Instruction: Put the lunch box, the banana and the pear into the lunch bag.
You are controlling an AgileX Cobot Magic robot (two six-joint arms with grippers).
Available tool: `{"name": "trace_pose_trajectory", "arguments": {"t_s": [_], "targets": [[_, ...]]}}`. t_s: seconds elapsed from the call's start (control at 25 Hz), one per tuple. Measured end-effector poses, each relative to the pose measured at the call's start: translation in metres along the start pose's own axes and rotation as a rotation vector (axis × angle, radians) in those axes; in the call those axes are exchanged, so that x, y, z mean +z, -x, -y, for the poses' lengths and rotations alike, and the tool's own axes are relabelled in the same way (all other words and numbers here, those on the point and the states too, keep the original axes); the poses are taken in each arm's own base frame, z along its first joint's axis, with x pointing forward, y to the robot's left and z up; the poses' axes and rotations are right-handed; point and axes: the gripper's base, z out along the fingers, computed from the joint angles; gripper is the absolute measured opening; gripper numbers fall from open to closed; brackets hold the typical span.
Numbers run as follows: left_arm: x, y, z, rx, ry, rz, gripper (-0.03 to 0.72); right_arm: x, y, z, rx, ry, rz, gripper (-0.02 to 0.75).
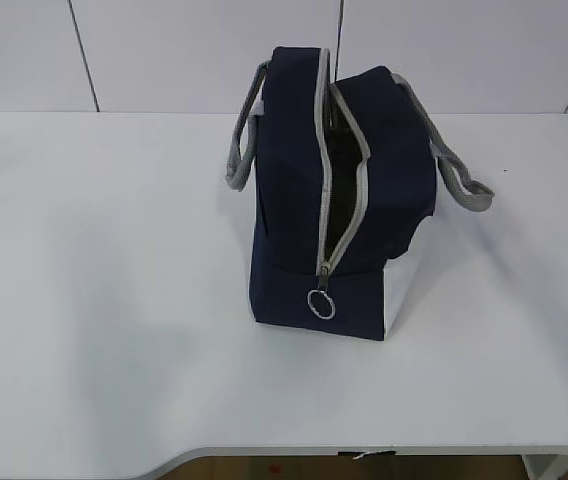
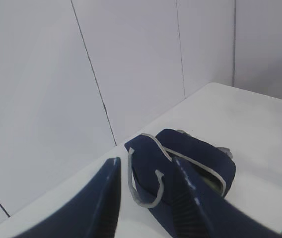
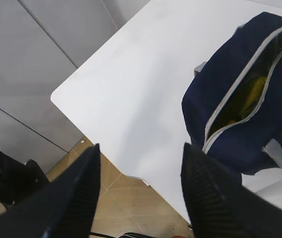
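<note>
lunch bag (image 3: 245,99) cut off at right edge, yellow contents (image 3: 252,91) mostly hidden inside

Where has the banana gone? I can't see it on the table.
Something yellow, likely the banana, shows through the open zipper inside the lunch bag in the right wrist view. The bag stands near the table's middle in the exterior view.

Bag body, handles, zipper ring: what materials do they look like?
Lunch bag: navy woven fabric, matte; it creases and slumps softly. Handles: grey webbing, likely nylon; ribbed weave visible. Ring pull: probably metal; thin, shiny grey hoop. Table: smooth white, matte, laminate perhaps.
</note>
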Motion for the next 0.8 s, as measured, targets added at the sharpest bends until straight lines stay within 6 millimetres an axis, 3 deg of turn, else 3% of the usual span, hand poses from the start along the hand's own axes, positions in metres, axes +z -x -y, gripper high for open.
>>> {"name": "trace_pose_trajectory", "arguments": {"t_s": [0.28,0.56,0.8], "targets": [[-0.004,-0.033,0.003,-0.007,0.063,-0.022,0.255,-0.006,-0.035,-0.011,-0.032,-0.006,-0.005,0.422],[0.005,-0.064,0.002,-0.021,0.100,-0.064,0.255,0.008,-0.065,-0.006,-0.034,0.005,0.043,0.422],[0.015,-0.078,-0.003,-0.040,0.134,-0.052,0.254,0.022,-0.090,-0.001,-0.067,0.018,0.144,0.421]]}}
